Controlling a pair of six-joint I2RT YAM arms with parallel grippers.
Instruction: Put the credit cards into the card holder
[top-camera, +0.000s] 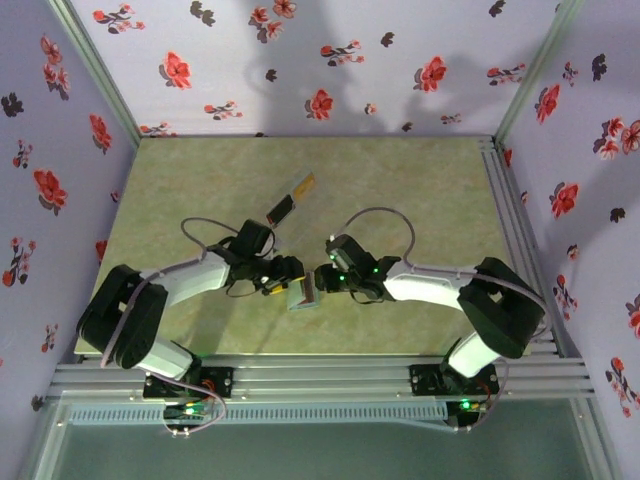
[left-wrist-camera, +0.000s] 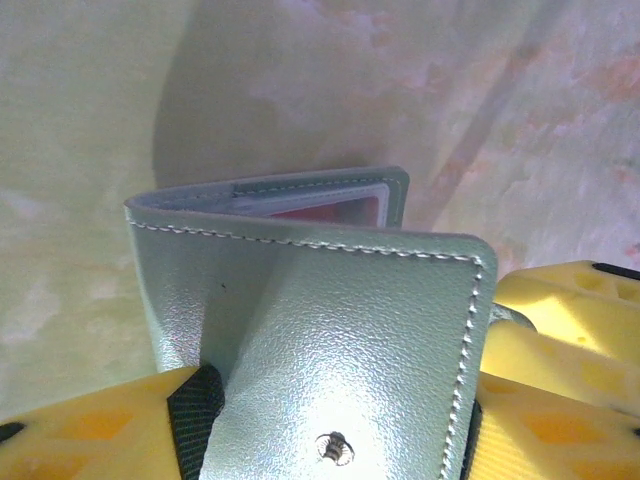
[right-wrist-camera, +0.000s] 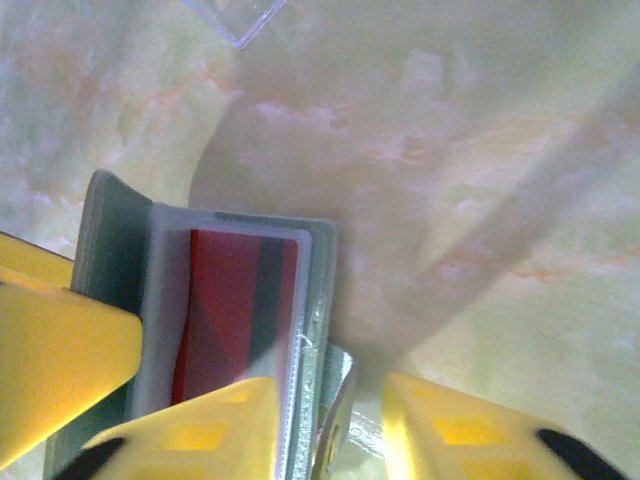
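The grey-teal card holder (top-camera: 302, 292) stands half open above the table's front middle, where both grippers meet. My left gripper (top-camera: 285, 285) is opening around it; in the left wrist view its pads sit on either side of the holder's (left-wrist-camera: 330, 330) outer cover low down. A red card (right-wrist-camera: 225, 300) sits in the holder's (right-wrist-camera: 110, 230) clear inner pocket and shows as a red strip (left-wrist-camera: 335, 212) from the other side. My right gripper (right-wrist-camera: 330, 420) straddles the holder's cover edge, jaws apart, with a gap beside one finger. A dark card (top-camera: 282, 209) and a yellow card (top-camera: 304, 185) lie farther back.
The pale green marbled table (top-camera: 420, 180) is walled by flowered panels on three sides. Metal rails (top-camera: 505, 220) run along its right edge and the front. A clear flat corner (right-wrist-camera: 235, 20) lies on the table beyond the holder.
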